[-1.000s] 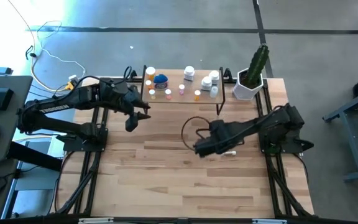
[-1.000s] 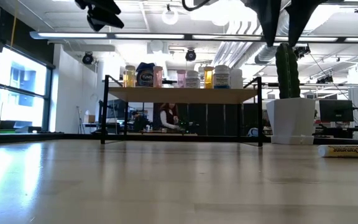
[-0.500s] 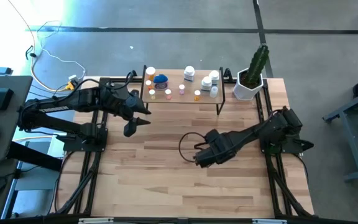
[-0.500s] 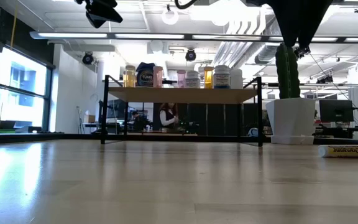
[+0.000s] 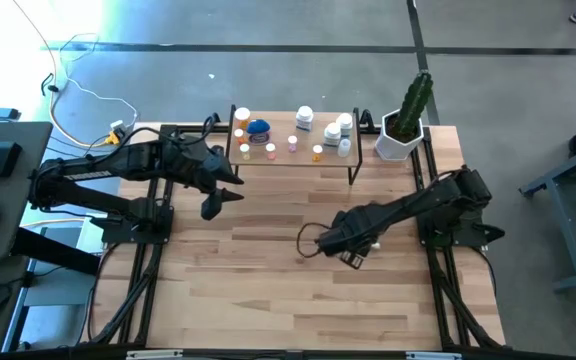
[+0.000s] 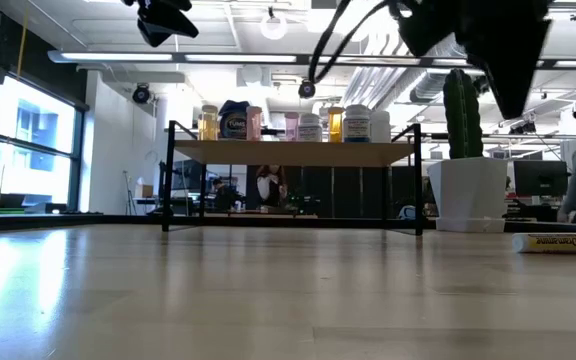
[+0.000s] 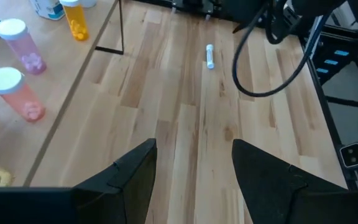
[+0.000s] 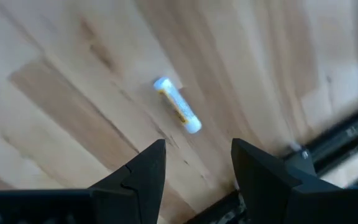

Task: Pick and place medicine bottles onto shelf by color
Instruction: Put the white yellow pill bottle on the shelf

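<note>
On a wooden desk [image 5: 268, 290], the medicine bottles [image 5: 293, 135] stand on the shelf [image 5: 328, 162] at the far edge. A slim white tube [image 8: 177, 105] lies on the desk. The right gripper [image 8: 196, 171] hovers above it, fingers parted and empty. The left gripper [image 7: 193, 167] hangs beside the shelf, fingers apart, empty.

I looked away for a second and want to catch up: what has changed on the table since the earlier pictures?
The right arm swung: its tool, open and empty, came toward the table's front, above the small white tube lying on the table. Nothing was gripped or released. The left tool, open, barely shifted near the shelf. The medicine bottles on the shelf and the tube stayed put.
</note>
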